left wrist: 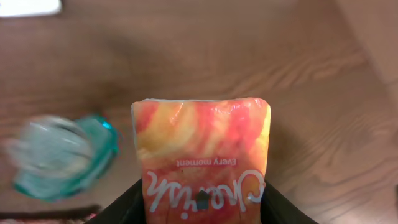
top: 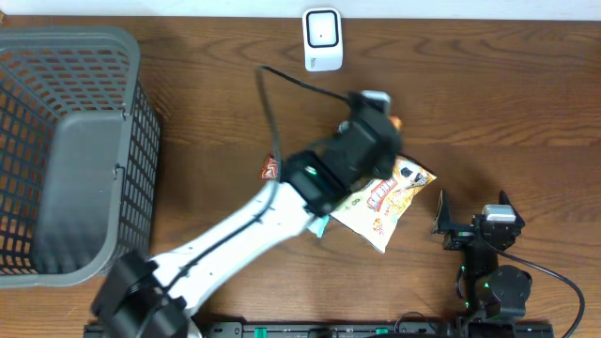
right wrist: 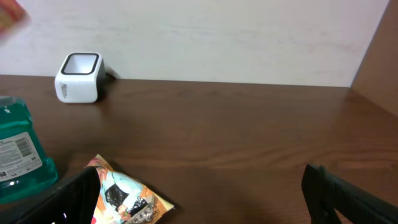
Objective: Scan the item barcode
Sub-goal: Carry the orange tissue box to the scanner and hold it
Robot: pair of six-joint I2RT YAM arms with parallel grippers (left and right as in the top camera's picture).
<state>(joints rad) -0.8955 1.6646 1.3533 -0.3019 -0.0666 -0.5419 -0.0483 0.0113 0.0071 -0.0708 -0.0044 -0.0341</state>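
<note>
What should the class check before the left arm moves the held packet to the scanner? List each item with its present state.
1. Grip: the left gripper is shut on the pink-orange packet, a finger on each side. Ok.
2. Barcode side: the face in the left wrist view shows only lettering and no barcode. Cannot tell which way the barcode faces.
3. Scanner: it stands upright near the table's far edge with nothing covering it. Ok.
4. Path: the snack bag and teal bottle lie on the near side of the packet, not between it and the scanner. Ok.
5. Right gripper: it is open, empty and off to the side. Ok.
</note>
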